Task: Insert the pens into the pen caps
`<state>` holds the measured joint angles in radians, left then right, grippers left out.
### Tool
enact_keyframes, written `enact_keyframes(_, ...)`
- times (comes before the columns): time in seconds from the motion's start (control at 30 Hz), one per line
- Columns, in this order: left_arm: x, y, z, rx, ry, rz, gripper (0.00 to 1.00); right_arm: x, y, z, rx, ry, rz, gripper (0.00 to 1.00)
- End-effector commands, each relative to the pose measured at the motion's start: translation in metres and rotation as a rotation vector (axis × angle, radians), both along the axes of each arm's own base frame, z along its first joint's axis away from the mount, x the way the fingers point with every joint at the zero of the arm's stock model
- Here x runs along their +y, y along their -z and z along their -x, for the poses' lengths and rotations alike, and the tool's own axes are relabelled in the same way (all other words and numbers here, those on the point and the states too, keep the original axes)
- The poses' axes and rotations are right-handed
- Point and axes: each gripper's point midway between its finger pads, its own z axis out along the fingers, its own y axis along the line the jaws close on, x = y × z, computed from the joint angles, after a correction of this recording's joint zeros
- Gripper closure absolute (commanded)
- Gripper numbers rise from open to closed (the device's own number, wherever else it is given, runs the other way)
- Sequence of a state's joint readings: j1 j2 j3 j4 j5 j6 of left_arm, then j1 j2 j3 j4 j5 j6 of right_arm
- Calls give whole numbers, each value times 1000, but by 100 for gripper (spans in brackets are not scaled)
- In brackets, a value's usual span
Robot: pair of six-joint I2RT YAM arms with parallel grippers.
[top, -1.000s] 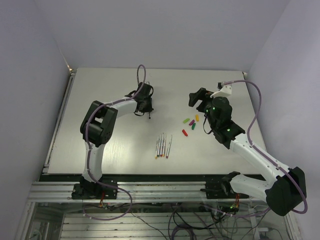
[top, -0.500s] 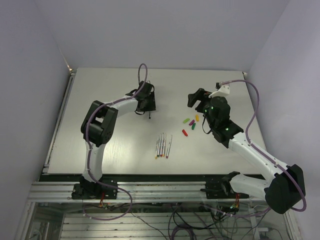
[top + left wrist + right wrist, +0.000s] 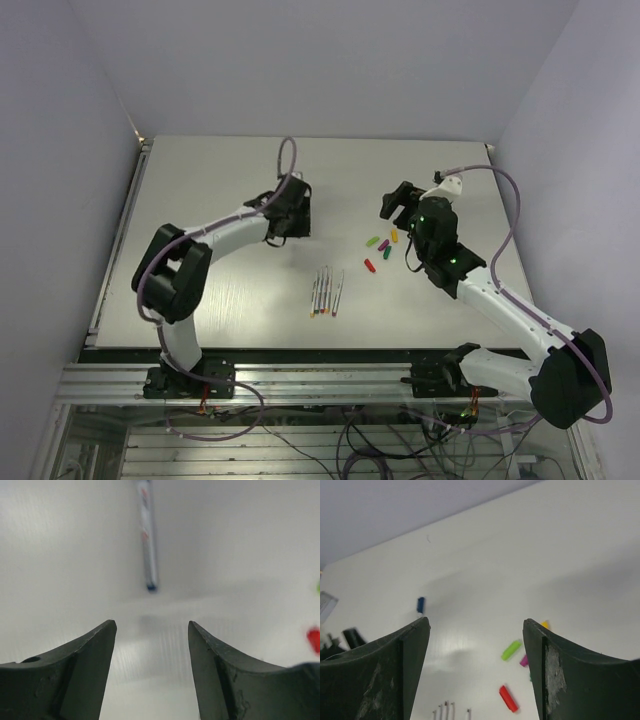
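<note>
Several pens (image 3: 326, 292) lie on the desk (image 3: 200, 190), caps (image 3: 381, 247) just beside; one pen (image 3: 146, 535) sits ahead of my open, empty left fingers (image 3: 292, 218). Right fingers (image 3: 398, 203) open too, near the caps; I reckon a sloppy descent scatters them.

I was working in a robotics lab cell: plain pale walls (image 3: 330, 60) boxed in the white table (image 3: 200, 170) on the left, right and far sides, while an aluminium frame (image 3: 320, 382) and loose cables (image 3: 370, 440) ran along the near edge.
</note>
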<state>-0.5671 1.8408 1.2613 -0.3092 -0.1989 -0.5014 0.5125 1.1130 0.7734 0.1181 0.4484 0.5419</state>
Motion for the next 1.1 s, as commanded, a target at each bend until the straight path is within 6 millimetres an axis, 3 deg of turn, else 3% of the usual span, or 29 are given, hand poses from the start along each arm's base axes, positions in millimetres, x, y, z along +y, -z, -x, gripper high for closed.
enact_keyframes(0.0, -18, 4, 64, 12, 127, -105, 31, -19, 22, 9, 57, 80, 23, 26)
enact_keyframes(0.13, -27, 14, 112, 45, 212, -110, 36, -25, 31, 13, 82, 104, 41, 26)
enact_keyframes(0.3, -19, 17, 142, 56, 246, -137, 49, -26, 37, 15, 103, 105, 50, 27)
enact_keyframes(0.5, -16, 20, 151, 59, 259, -138, 66, -21, 45, 16, 135, 83, 37, 28)
enact_keyframes(1.07, -43, 28, 162, 81, 361, -84, 59, -14, 48, 14, 147, 58, 20, 31)
